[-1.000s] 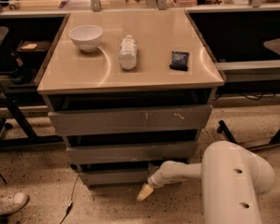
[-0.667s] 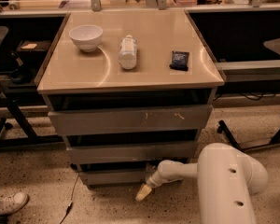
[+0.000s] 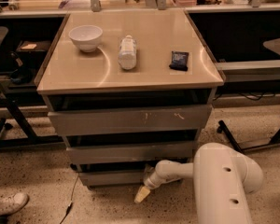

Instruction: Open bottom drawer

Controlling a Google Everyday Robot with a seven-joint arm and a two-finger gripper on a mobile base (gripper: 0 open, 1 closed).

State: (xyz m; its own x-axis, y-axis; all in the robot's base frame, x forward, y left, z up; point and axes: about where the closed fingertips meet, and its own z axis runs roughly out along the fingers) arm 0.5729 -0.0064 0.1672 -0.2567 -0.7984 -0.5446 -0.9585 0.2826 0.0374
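Three-drawer grey cabinet with a beige top [image 3: 130,80]: the landmark, in the middle of the view; its drawer fronts step narrower from top to bottom.
White sneaker [image 3: 7,204]: on the speckled floor [image 3: 37,176], well left of the cabinet's foot.
Round white bowl [image 3: 86,36]: upright on the cabinet's top, at the back left.
White plastic bottle [image 3: 127,52]: lying on its side on the cabinet's top, near the middle, apart from the bowl.
Bottom drawer [image 3: 113,177]: the cabinet's lowest, narrowest plain grey front, with a dark gap above it.
Gripper [image 3: 142,195]: low in front of the cabinet, just below the bottom drawer's right end, over the floor; fingers wide open, grasping nothing.
Dark blue flat packet [image 3: 179,60]: on the cabinet's top, right part.
Bulky white robot arm [image 3: 224,181]: right of the cabinet's foot, reaching left to the gripper.
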